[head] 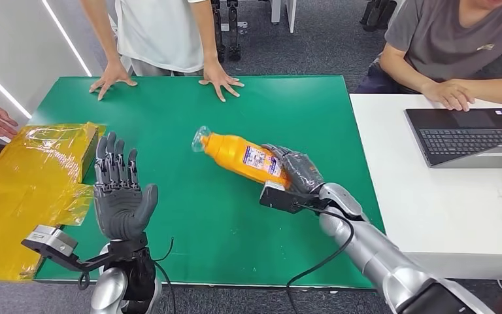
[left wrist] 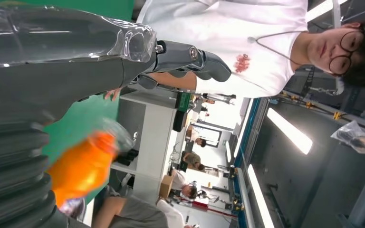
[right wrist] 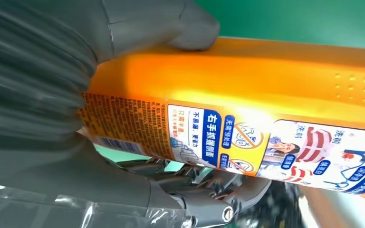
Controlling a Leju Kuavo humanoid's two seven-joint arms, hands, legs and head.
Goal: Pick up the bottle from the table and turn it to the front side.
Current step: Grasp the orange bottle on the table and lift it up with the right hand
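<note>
Orange bottle (head: 240, 154) sits clamped at its base in the right hand (head: 297, 171), tilted above the green tabletop (head: 222, 222) — rotate slowly, grip firm — left hand (head: 120, 196) spread, idle.

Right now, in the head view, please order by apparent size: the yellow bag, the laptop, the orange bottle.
1. yellow bag, clearly the largest.
2. laptop.
3. orange bottle, partly hidden by the right robot hand; nearer the camera than the laptop, so the true ranking is unsure.

Green table (head: 170, 111) beside white desk (head: 431, 196), on grey carpet (head: 320, 39).
</note>
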